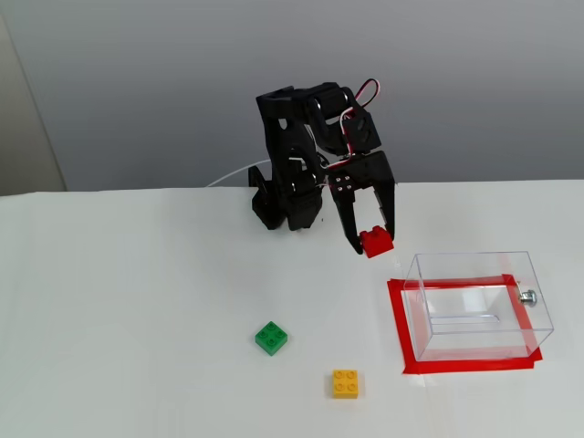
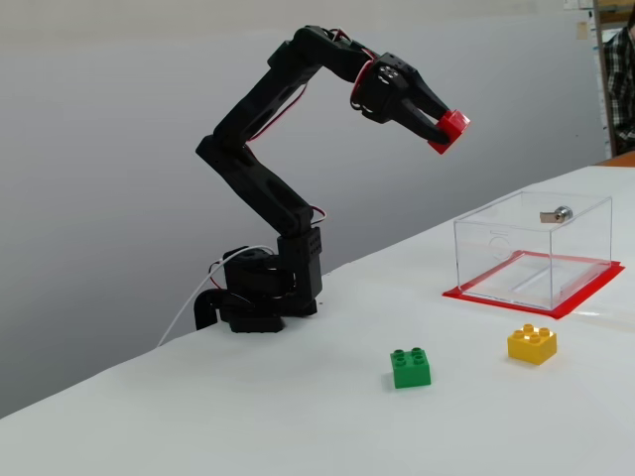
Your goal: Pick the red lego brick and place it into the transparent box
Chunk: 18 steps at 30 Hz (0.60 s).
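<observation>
The black gripper (image 1: 374,241) (image 2: 448,130) is shut on the red lego brick (image 1: 376,243) (image 2: 451,131) and holds it high above the white table. In both fixed views it hangs in the air between the arm's base and the transparent box (image 1: 478,303) (image 2: 534,248). That box stands upright and empty on a red tape rectangle (image 1: 400,328) (image 2: 585,293), with a small metal knob (image 1: 526,295) (image 2: 562,213) on one wall.
A green brick (image 1: 271,338) (image 2: 411,367) and a yellow brick (image 1: 345,383) (image 2: 532,343) lie on the table in front of the arm. The arm's base (image 1: 283,205) (image 2: 260,293) stands at the table's far edge.
</observation>
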Each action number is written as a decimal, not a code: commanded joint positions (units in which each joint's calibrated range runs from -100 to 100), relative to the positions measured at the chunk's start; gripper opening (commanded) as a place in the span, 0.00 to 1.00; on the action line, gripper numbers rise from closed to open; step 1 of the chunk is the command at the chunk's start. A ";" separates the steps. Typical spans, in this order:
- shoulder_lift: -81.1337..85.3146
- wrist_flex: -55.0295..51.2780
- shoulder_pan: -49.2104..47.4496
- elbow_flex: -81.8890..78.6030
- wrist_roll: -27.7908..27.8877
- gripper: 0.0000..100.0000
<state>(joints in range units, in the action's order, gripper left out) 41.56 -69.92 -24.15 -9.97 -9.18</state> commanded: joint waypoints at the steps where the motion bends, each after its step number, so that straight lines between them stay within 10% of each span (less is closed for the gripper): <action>1: -1.64 2.47 -3.40 2.56 0.21 0.12; 18: -15.47 15.35 -26.24 2.65 0.21 0.12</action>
<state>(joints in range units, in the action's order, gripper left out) 27.44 -56.47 -48.61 -9.97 -9.18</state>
